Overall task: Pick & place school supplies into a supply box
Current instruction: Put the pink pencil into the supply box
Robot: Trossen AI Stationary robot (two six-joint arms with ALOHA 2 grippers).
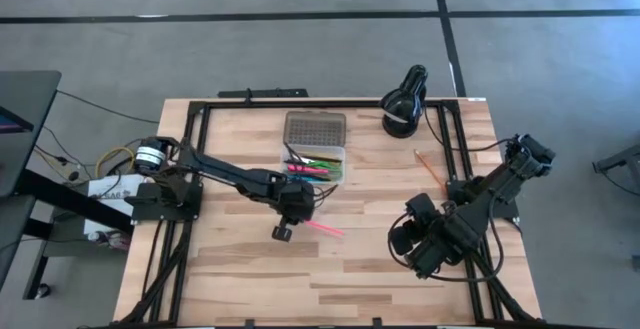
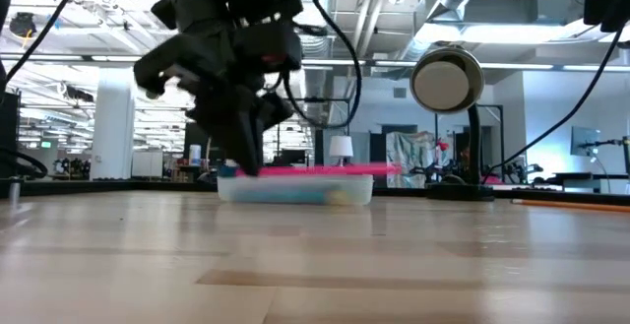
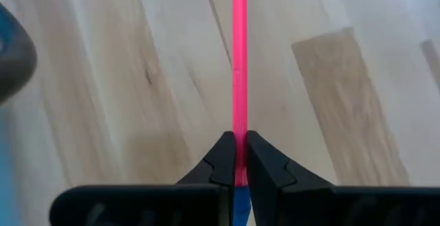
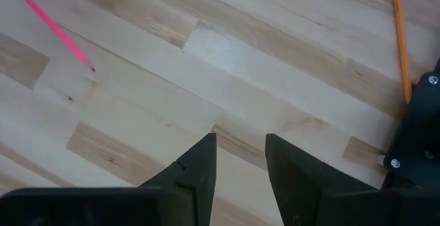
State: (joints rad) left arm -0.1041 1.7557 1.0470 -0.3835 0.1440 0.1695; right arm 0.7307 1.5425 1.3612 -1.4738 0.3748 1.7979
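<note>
The left claw (image 1: 283, 231) is clamped tight on a pink pencil (image 1: 323, 228) just beside the supply box (image 1: 314, 149), mid-bench (image 1: 240, 279). The right claw (image 4: 240, 159) hangs empty, jaws partly apart, near the bench's right edge. Bare wood lies between them.

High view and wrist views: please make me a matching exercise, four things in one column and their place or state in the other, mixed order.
Things:
1. pink pencil
2. orange pencil
3. supply box
4. right pincer

Places or states:
A. open, holds nothing, over bare wood
B. lies alone on the table, near the right arm's base
C. clamped in the shut left pincer
D. open, with coloured pens inside

Pairs: 1-C, 2-B, 3-D, 4-A
</note>
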